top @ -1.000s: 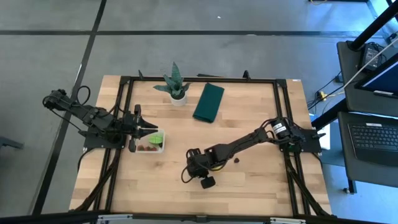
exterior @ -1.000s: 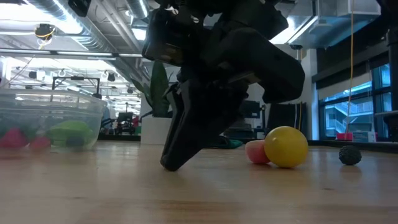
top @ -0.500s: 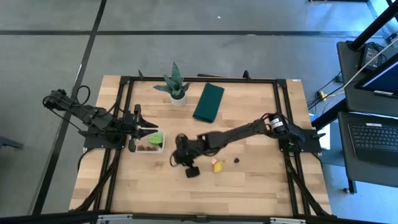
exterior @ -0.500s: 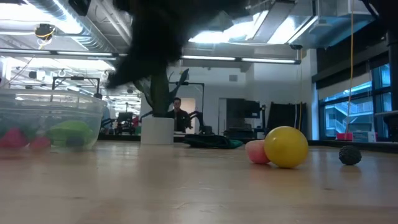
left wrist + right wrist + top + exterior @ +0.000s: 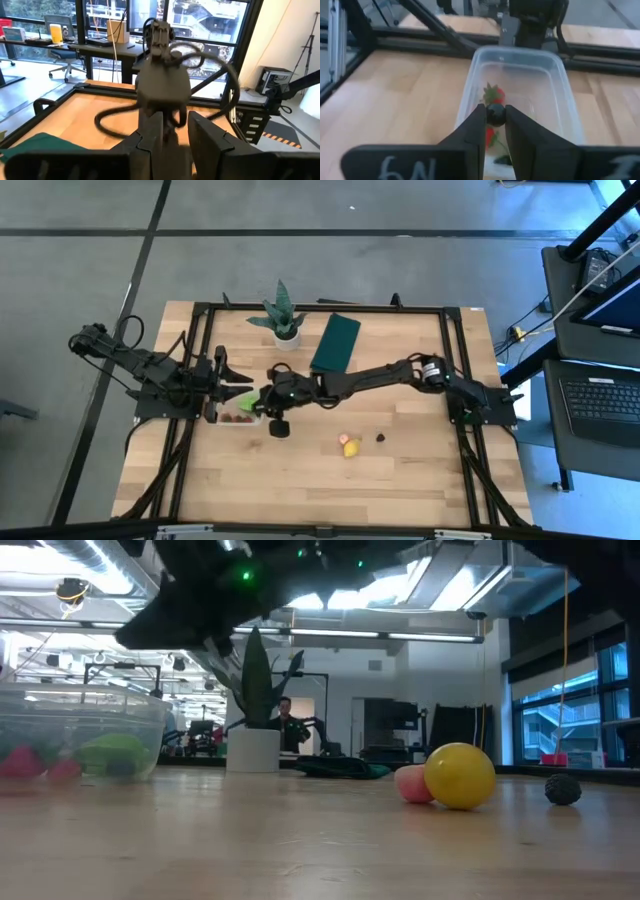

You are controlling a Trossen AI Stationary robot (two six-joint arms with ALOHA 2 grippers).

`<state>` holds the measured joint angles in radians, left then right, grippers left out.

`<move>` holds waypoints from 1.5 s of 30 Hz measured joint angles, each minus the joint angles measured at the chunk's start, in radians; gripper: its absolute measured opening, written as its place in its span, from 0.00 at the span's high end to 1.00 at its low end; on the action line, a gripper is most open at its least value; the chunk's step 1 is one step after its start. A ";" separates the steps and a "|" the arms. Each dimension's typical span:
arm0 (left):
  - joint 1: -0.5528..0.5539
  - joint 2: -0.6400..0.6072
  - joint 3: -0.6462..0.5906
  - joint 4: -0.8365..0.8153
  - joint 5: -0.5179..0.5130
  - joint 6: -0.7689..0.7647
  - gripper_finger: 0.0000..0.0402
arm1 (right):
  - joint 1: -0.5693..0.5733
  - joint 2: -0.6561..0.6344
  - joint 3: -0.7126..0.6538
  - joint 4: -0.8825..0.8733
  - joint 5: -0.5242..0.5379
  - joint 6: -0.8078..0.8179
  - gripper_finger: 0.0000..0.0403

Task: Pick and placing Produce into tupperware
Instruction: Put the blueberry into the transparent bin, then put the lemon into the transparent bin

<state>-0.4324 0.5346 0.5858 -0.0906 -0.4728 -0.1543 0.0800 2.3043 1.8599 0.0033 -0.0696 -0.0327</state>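
Observation:
My right gripper (image 5: 495, 114) hangs over the clear tupperware (image 5: 560, 75), shut on a small dark berry (image 5: 495, 114). In the high view it (image 5: 263, 402) reaches in from the right above the tupperware's (image 5: 228, 421) right half. Red berry pieces (image 5: 495, 94) and the green leafy piece (image 5: 248, 398) lie inside. A yellow piece (image 5: 460, 776), a pink piece (image 5: 410, 783) and another dark berry (image 5: 562, 789) lie on the table to the right. My left gripper (image 5: 174, 131) stands level at the tupperware's left end, fingers a little apart; whether it touches the tupperware I cannot tell. My right gripper pinches the dark berry's two sides (image 5: 495, 114) between its two fingertips. The fingers slant down from the table's right side. The berry is lifted clear, above the tupperware's inside.
A potted plant (image 5: 283, 320) and a folded dark green cloth (image 5: 335, 343) stand at the table's far side. A black frame (image 5: 450, 360) runs around the tabletop. A person (image 5: 287, 720) shows far off in the room behind.
My right gripper has risen from the table's near middle and swung toward the left edge to above the tupperware, staying shut and tipping from steeply down to a shallower slant. The yellow and pink pieces it stood beside have stayed in place.

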 joint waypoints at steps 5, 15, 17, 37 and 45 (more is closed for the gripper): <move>0.000 0.000 0.000 -0.001 0.000 0.001 0.80 | -0.005 0.048 0.002 0.058 -0.003 0.030 0.84; 0.000 0.000 0.000 -0.002 0.000 0.007 0.86 | -0.016 0.097 0.000 0.053 -0.003 0.057 0.84; 0.000 0.000 0.000 -0.002 0.000 0.007 0.88 | -0.016 0.097 0.000 0.068 -0.002 0.056 0.84; 0.000 0.000 0.000 -0.002 0.000 0.005 0.98 | -0.016 0.095 0.000 0.076 -0.002 0.055 0.62; 0.000 0.000 0.000 -0.002 0.000 0.005 1.00 | -0.016 -0.053 0.003 -0.243 -0.028 -0.115 0.53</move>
<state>-0.4324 0.5343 0.5858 -0.0931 -0.4730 -0.1497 0.0639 2.2511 1.8624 -0.2394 -0.0976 -0.1480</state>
